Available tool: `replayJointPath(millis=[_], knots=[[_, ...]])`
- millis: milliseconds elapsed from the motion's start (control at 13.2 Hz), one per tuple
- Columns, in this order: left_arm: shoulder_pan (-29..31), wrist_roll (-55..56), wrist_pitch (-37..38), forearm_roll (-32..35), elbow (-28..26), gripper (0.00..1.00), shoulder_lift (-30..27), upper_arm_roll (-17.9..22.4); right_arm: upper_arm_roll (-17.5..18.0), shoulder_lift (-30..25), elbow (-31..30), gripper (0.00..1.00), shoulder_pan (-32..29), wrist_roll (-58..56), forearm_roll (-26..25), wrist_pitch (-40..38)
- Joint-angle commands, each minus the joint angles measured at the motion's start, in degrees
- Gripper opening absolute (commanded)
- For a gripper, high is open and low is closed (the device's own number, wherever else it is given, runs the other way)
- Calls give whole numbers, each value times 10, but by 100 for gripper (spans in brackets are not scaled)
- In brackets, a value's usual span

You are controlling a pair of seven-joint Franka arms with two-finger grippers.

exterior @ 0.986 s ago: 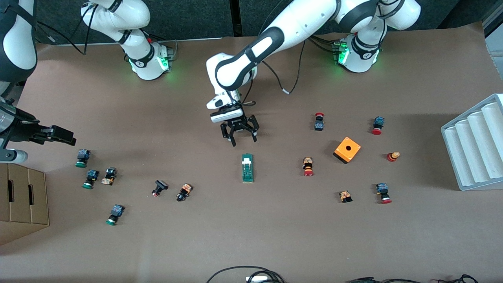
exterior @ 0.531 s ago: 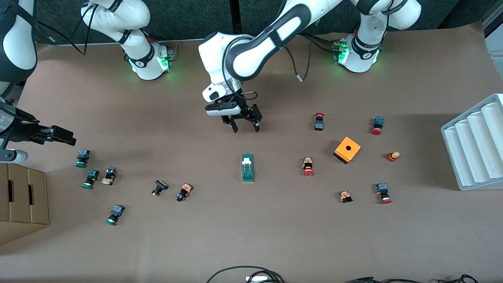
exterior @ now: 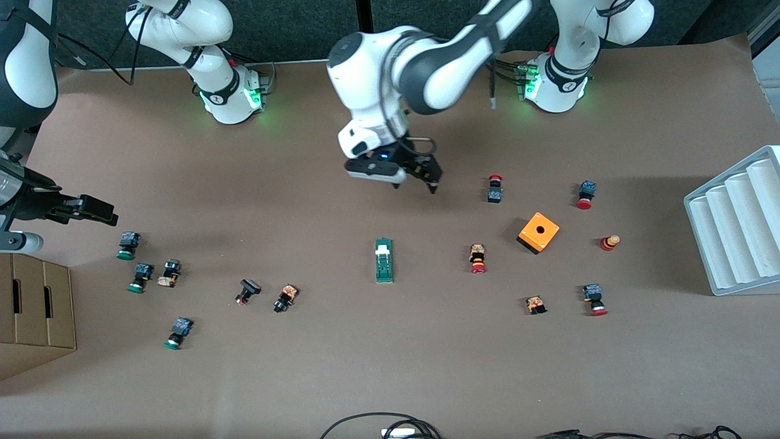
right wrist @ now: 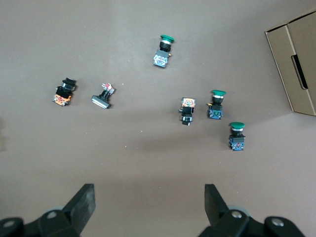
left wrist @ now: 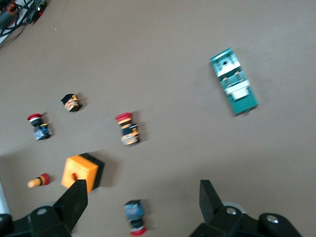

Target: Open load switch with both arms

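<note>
Two sets of jaws, both spread wide, gripping nothing. Within the last second, pulled the left jaws up from just over the 12 o'clock end of the load switch [exterior: 384, 260], out toward its 1 o'clock, now above bare table [exterior: 426, 378]. Kept the right jaws waiting above the right arm's end of the table, roughly 9 o'clock. Reads as backing off: done with the switch, or re-approaching. Lying flat mid-table, long axis 12 to 6 o'clock, white end at 12.
</note>
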State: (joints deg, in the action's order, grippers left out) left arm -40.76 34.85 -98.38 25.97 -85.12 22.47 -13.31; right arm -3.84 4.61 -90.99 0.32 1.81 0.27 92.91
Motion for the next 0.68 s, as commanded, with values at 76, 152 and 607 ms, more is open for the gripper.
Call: replayJointPath(millis=[76, 152, 607], knots=[[94, -113, 25, -80, -8, 100, -68, -3, 2, 3, 7, 100, -1, -6, -16, 1], [126, -152, 30, -110, 8, 100, -74, -3, 2, 3, 8, 100, -1, -6, -16, 0], [303, -274, 89, -200, 68, 100, -87, -2, 2, 3, 8, 100, 0, -6, -17, -1]])
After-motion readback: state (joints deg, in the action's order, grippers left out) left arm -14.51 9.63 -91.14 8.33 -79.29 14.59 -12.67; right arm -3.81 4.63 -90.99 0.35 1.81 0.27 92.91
